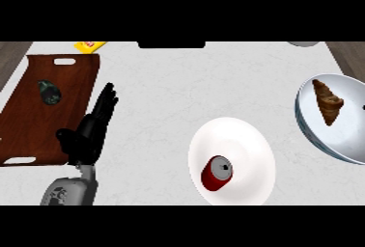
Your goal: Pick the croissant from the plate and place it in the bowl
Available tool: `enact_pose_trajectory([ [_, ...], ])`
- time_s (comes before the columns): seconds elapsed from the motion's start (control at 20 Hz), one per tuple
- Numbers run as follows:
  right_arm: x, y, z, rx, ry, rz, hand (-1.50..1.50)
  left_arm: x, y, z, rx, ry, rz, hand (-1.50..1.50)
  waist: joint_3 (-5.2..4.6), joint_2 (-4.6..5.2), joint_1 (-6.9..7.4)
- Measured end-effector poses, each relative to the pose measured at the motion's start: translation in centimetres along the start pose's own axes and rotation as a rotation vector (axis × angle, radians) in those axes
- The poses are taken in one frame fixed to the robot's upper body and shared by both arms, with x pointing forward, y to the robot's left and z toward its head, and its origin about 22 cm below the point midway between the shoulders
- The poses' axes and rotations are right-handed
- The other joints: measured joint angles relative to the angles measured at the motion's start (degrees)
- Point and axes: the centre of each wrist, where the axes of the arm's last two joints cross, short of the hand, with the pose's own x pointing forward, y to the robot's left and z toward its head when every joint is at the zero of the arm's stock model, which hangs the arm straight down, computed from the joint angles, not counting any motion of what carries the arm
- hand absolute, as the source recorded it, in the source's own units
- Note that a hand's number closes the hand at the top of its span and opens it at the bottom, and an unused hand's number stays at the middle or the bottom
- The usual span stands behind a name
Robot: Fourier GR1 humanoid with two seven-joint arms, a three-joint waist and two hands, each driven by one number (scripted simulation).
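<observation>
The brown croissant [328,101] lies inside a grey round dish [349,140] at the right edge of the head view, its pointed end toward me. A white round dish [242,140] sits in the middle of the counter with a red can [217,172] standing in its near part. My left hand [89,137] rests open at the left, fingers straight and pointing up, far from both dishes and holding nothing. My right hand does not show.
A dark wooden tray [64,111] with cut-out handles lies at the far left, partly under my left hand, with a dark green lump [49,91] on it. A yellow item [91,45], a black shape [171,44] and a grey object [305,43] line the back edge.
</observation>
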Motion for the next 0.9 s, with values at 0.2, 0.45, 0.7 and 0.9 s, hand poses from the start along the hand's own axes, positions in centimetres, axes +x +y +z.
enact_pose_trajectory([
  [0.2,-0.4,-3.2,0.9,-0.008,0.028,-0.098,-1.50,-0.3,0.4,0.0,-0.002,0.000,0.001,0.00,0.01,0.02,-0.06],
  [0.45,-1.7,-6.2,3.0,0.019,0.039,-0.189,-1.50,-0.2,0.6,0.2,0.001,0.004,0.000,0.00,0.02,0.02,-0.02],
  [0.7,-3.5,-8.4,5.6,0.064,0.024,-0.238,-1.50,-0.3,0.4,0.6,-0.002,0.002,-0.001,0.00,0.02,0.06,0.04],
  [0.9,-4.7,-9.4,7.1,0.095,0.018,-0.241,-1.50,0.3,1.2,0.0,-0.001,-0.005,0.001,0.00,0.03,0.10,0.14],
])
